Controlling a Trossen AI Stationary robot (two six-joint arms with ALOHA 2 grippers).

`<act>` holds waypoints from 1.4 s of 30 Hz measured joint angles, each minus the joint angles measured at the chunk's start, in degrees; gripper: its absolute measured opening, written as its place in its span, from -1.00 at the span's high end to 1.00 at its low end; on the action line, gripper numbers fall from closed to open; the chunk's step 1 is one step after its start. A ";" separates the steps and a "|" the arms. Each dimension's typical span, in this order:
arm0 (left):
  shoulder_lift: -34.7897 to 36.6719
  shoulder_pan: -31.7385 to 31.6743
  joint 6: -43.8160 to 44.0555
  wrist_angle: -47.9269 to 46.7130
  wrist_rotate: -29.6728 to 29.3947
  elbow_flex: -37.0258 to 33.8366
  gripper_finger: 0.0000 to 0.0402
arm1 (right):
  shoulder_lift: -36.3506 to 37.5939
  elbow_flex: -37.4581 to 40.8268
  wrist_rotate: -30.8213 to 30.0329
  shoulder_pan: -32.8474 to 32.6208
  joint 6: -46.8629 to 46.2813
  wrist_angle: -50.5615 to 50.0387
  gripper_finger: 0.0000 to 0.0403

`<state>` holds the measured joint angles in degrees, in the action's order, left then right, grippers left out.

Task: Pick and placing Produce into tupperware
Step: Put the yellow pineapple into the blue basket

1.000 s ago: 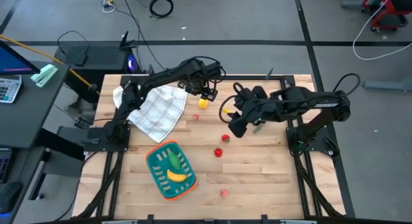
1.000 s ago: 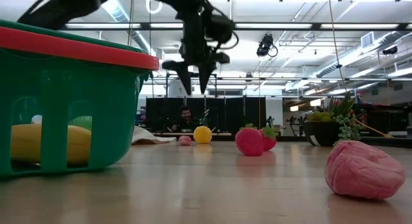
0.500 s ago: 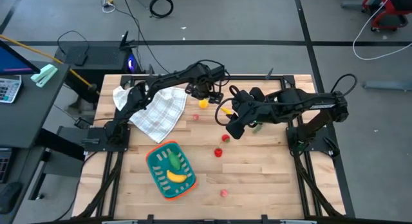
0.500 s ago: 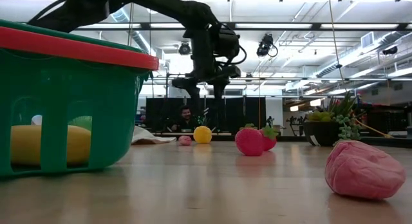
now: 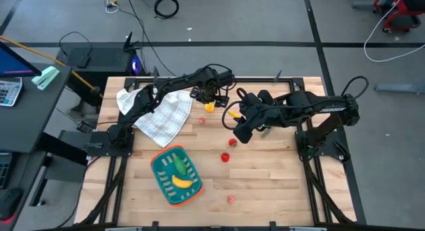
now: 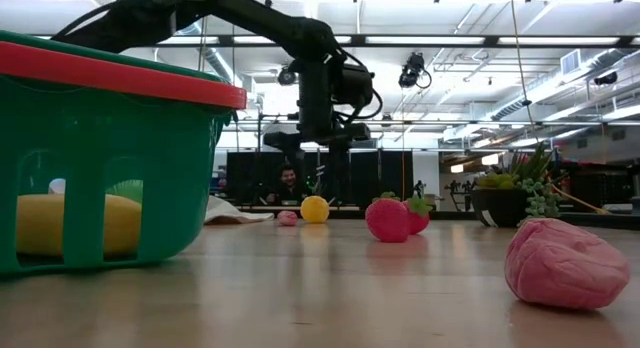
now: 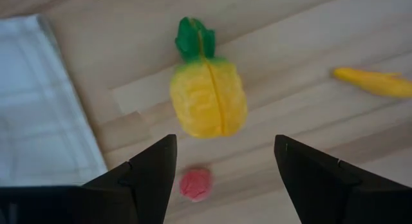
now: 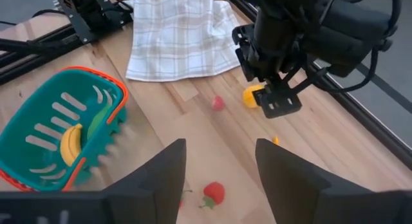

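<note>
The teal tupperware sits toward 7 o'clock on the wooden table, and it already holds a yellow banana and a green vegetable. So two pieces are in, and most of the produce is still out on the wood.

Left to do, as far as the views show: a yellow toy pineapple with a green top near 12 o'clock, a small pink-red piece just beside it, a thin yellow piece a little way off, two red strawberries around the table's centre, and a pink piece toward 6 o'clock.

The left gripper hangs directly above the pineapple with its jaws spread wide and nothing between them (a grasp looks to be the step in hand). The right gripper hovers near the centre, jaws apart and empty, high above the table. The checked cloth lies at 10 o'clock.
</note>
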<state>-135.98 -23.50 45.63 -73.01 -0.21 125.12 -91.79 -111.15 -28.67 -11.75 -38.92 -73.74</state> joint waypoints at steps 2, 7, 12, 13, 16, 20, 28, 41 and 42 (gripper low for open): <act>-0.18 0.08 -0.07 0.10 0.11 0.00 -0.33 | 0.00 0.00 0.01 0.00 0.00 -0.06 0.03; -0.16 -0.41 0.21 0.21 -0.32 0.00 -0.33 | 0.00 0.00 0.00 0.00 0.05 -0.17 0.04; -0.16 -1.25 0.24 -0.05 -0.61 0.00 -0.34 | 0.00 0.00 0.00 -0.04 0.10 -0.44 0.05; -0.18 -1.36 0.24 0.04 -0.55 0.00 -0.33 | 0.00 0.00 0.00 -0.04 0.11 -0.44 0.05; -0.83 -1.82 0.20 -0.32 1.41 0.02 -0.33 | 0.00 0.00 0.00 -0.04 0.46 -0.45 0.06; -2.14 -2.08 -0.94 -0.31 5.04 0.01 -0.33 | 0.00 0.00 0.00 -0.04 0.62 -0.44 0.08; -2.91 -2.02 -1.33 0.12 4.64 0.00 -0.32 | 0.00 0.00 0.00 -0.04 1.55 -0.41 0.08; -4.79 -2.76 -1.88 1.01 4.59 0.02 -0.32 | 0.00 0.00 -0.01 -0.04 1.55 -0.37 0.11; -5.09 -2.64 -1.97 0.78 4.51 0.02 -0.32 | 0.00 0.00 -0.01 -0.04 1.55 -0.39 0.12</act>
<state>-141.07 -26.14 43.66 -72.22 4.30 125.14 -91.79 -111.15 -28.67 -11.79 -37.36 -74.13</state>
